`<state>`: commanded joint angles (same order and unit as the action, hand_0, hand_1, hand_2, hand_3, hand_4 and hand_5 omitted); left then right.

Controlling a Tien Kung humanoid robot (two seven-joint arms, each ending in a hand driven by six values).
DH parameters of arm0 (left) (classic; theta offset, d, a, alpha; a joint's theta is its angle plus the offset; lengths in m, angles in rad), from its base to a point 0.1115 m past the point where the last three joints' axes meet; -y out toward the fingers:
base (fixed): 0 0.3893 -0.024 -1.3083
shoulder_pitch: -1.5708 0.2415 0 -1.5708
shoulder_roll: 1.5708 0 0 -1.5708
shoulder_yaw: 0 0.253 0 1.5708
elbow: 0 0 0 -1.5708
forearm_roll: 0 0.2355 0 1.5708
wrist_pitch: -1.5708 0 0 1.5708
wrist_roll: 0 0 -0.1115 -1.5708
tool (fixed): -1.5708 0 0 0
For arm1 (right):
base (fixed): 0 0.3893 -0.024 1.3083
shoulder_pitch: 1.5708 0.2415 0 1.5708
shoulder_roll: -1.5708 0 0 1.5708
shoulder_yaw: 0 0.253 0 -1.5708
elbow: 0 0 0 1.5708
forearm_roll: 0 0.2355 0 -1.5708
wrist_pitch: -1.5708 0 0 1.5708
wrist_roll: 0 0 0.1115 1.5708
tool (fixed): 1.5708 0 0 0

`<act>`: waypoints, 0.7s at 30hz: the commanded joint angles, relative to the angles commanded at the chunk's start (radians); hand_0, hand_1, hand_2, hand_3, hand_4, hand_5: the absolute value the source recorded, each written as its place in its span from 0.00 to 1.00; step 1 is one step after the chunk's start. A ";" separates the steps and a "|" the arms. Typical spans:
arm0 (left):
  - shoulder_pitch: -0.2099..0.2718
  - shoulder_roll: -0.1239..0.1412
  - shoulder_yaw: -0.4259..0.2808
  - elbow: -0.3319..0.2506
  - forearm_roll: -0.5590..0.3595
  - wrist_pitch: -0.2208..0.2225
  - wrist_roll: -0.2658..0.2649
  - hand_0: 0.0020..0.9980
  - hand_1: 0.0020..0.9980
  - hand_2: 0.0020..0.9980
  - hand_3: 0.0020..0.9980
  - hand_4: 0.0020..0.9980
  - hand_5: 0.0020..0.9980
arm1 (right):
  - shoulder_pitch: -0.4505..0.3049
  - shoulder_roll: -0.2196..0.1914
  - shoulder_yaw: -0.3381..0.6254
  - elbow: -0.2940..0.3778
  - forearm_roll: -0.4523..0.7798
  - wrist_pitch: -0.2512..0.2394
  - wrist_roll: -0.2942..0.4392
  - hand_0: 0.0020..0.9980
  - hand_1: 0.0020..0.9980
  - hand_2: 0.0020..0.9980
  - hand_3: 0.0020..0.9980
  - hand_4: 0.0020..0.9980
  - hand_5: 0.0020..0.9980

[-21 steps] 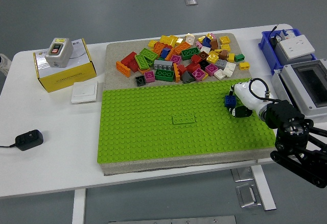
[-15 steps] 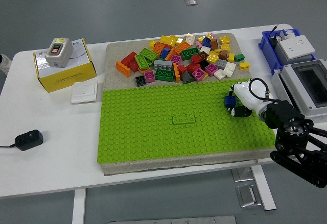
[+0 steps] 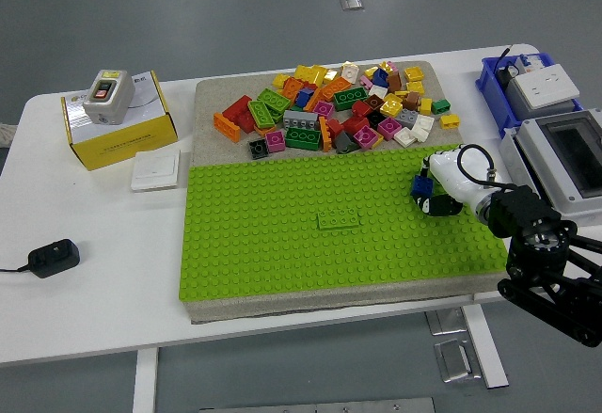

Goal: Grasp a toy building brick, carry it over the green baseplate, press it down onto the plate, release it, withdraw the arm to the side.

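The green baseplate (image 3: 310, 220) covers the front half of a grey mat. One green brick (image 3: 338, 218) sits pressed on it near the middle. My right hand (image 3: 438, 187), white-fingered on a black arm, hovers over the plate's right end with its fingers curled around a small blue brick (image 3: 422, 185). Behind the plate lies a pile of loose bricks (image 3: 334, 107) in many colours. My left arm is out of the picture.
A yellow box (image 3: 119, 126) with a grey switch unit on top stands at the left, with a white wall switch (image 3: 156, 169) in front of it. A black adapter (image 3: 54, 256) lies near the front left edge. A blue bin (image 3: 527, 84) and a grey enclosure (image 3: 564, 154) are at the right.
My right hand has stayed where it was over the plate with the blue brick still in it. Something white at the far left edge, beyond the table, has moved.
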<state>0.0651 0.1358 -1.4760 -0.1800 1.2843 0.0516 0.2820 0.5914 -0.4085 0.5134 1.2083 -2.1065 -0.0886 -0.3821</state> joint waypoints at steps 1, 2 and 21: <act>0.000 0.000 0.000 0.000 0.000 0.000 0.000 0.69 0.70 0.70 0.77 0.47 0.46 | 0.000 -0.001 -0.001 0.004 0.001 -0.004 0.002 0.83 0.73 0.74 0.56 0.60 0.46; 0.001 0.000 0.000 0.000 0.001 0.000 0.000 0.69 0.70 0.70 0.77 0.47 0.46 | 0.001 -0.001 -0.003 0.009 0.001 -0.008 0.004 0.83 0.73 0.74 0.56 0.60 0.46; -0.005 0.005 -0.005 0.000 0.012 0.001 -0.001 0.69 0.70 0.70 0.77 0.47 0.46 | 0.126 0.119 -0.189 0.154 0.008 -0.012 0.007 0.81 0.76 0.75 0.56 0.43 0.36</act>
<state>0.0603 0.1412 -1.4815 -0.1800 1.2962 0.0528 0.2810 0.7173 -0.2891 0.3244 1.3625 -2.0988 -0.1008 -0.3751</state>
